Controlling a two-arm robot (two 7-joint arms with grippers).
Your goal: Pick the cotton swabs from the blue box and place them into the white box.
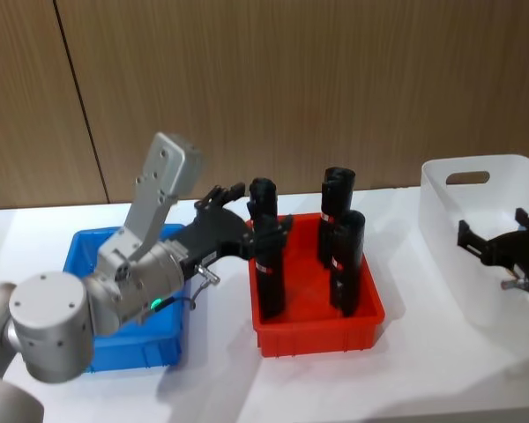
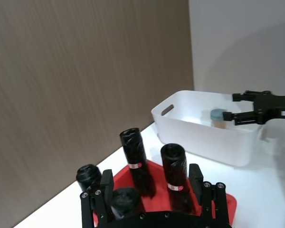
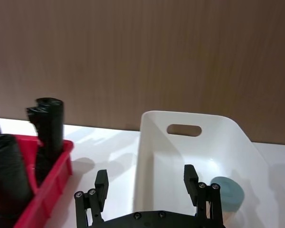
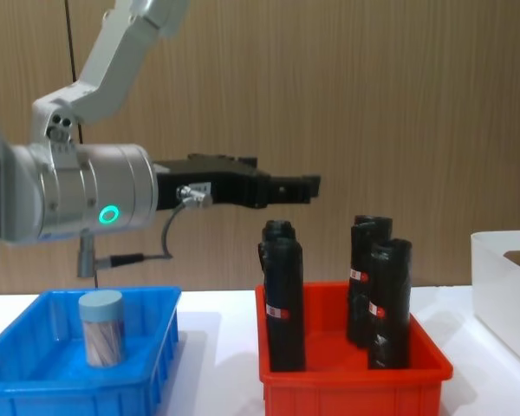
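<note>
Blue box [image 4: 35, 392]: one jar [image 4: 101, 328] stands upright inside, waiting to be lifted.
Left gripper [image 4: 305, 185]: high over the counter [image 1: 406, 370], reaching right towards the red bin [image 4: 355, 381]; fingers spread, empty.
Red bin: tall black rolls [image 4: 282, 295] stand between the boxes, so a low carry would probably hit them.
White box [image 1: 441, 220]: second jar [image 3: 226, 192] sits on its floor.
Right gripper [image 2: 232, 107]: at the near end of the white box, about rim height, fingers spread short of that jar, pinching nothing.
</note>
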